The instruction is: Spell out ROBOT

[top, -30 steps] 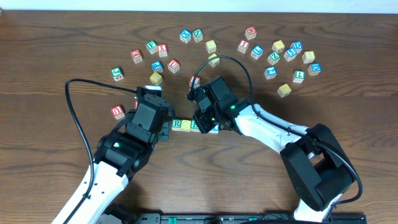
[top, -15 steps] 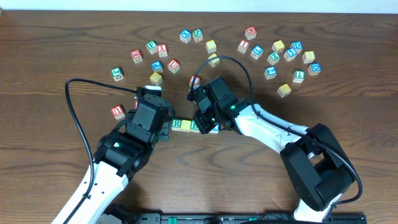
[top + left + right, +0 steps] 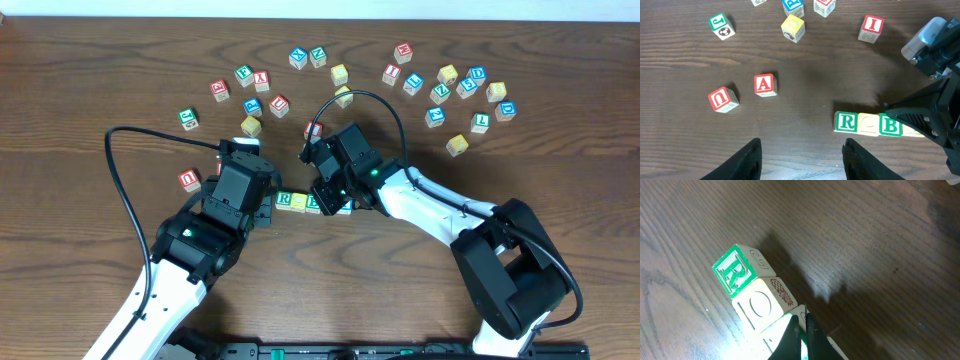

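Since the ROBOT row (image 3: 868, 124) is loose little wooden cubes, light, stiff and smooth by my judgement, each is best pinched across two opposite flat sides. It lies on the counter (image 3: 90, 60) between the arms, letters up, long axis running from the green R (image 3: 845, 122) toward the right arm, its far end hidden. The right hand (image 3: 801, 328) is pinched fully closed on nothing over the row; the left hand (image 3: 802, 159) hangs half spread, empty, nearby.

In the left wrist view, the right gripper (image 3: 892, 108) hangs over the block row (image 3: 867, 124) at its 3 o'clock end and blocks that side. At the row's 9 o'clock, the table (image 3: 790, 140) is open wood. The A block (image 3: 765, 84) and U block (image 3: 723, 98) stand at 10 o'clock.
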Robot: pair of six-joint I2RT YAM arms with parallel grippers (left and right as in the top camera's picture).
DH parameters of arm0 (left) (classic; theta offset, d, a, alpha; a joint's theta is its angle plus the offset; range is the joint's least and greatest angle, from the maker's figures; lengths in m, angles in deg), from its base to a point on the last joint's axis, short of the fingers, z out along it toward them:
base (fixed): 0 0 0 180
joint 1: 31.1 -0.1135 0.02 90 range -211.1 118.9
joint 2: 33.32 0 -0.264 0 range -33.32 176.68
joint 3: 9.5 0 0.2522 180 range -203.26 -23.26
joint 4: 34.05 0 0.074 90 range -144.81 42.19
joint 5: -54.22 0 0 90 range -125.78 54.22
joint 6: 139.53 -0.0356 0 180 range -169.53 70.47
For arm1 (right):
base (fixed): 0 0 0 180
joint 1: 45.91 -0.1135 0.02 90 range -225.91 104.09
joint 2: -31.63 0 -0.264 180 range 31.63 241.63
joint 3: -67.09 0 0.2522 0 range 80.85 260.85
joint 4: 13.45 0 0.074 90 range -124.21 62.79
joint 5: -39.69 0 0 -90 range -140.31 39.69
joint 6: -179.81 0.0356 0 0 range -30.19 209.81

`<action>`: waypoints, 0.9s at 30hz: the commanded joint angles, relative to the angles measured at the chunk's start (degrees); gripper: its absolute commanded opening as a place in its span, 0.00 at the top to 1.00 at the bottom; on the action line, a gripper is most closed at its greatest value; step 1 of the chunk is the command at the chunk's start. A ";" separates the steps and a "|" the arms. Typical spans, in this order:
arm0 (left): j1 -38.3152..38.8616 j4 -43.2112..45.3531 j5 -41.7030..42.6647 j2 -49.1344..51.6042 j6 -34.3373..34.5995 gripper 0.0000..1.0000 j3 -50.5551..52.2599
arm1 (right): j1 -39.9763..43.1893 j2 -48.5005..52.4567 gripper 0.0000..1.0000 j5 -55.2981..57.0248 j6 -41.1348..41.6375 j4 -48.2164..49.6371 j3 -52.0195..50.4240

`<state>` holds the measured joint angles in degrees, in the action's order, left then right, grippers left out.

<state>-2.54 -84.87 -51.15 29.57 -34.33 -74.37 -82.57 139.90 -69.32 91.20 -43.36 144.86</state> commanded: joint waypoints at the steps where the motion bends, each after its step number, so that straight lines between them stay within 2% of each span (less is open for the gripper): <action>1: -0.31 -0.02 -0.79 0.11 0.15 0.49 0.26 | -0.15 0.00 0.99 1.53 -0.68 -0.35 0.44; 27: -0.31 -0.02 -0.76 0.11 0.15 0.49 0.26 | -0.13 0.00 0.99 3.65 -0.17 0.22 0.44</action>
<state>-2.54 -84.87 -51.15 29.57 -34.33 -74.37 -82.57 139.90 -66.98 91.22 -42.63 144.86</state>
